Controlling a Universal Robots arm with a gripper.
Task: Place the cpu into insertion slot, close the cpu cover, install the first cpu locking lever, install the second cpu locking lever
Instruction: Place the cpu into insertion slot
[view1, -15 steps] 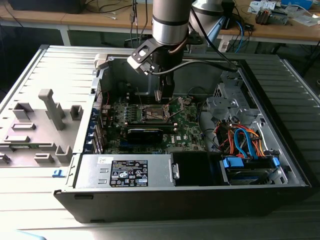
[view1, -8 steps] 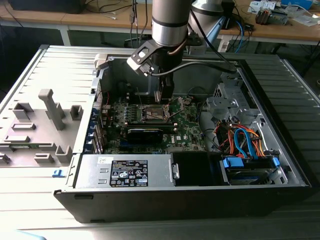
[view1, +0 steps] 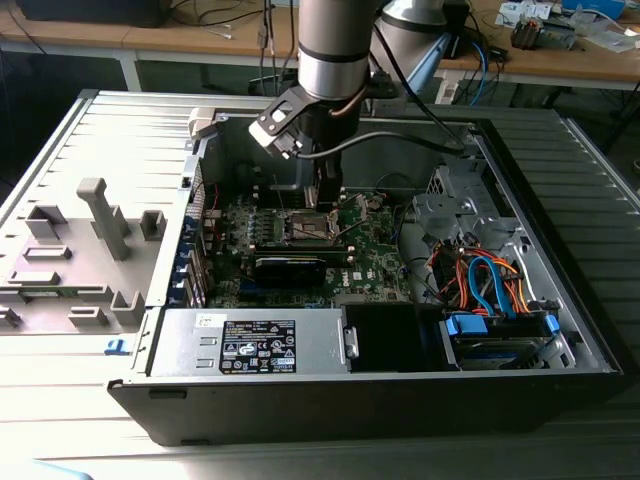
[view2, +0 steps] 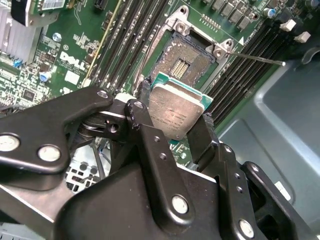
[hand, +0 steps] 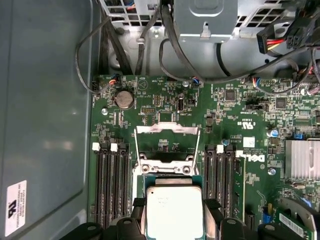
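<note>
The claw (view2: 175, 106) clenches the cpu (view2: 179, 116) by two opposite edges between its black fingers (view2: 202, 140), the chip's dull silver top turned to the second wrist view's camera. Just beyond the chip, the insertion slot (view2: 186, 61) lies bare on the green motherboard (hand: 150, 100), its dark centre exposed, the cpu clear of it and not yet seated. Farther on, in the first wrist view, the cpu cover (hand: 167, 129) stands swung open between banks of black memory slots (hand: 112, 182). In the exterior view, the arm (view1: 335, 45) reaches down into the open computer case (view1: 400, 400).
</note>
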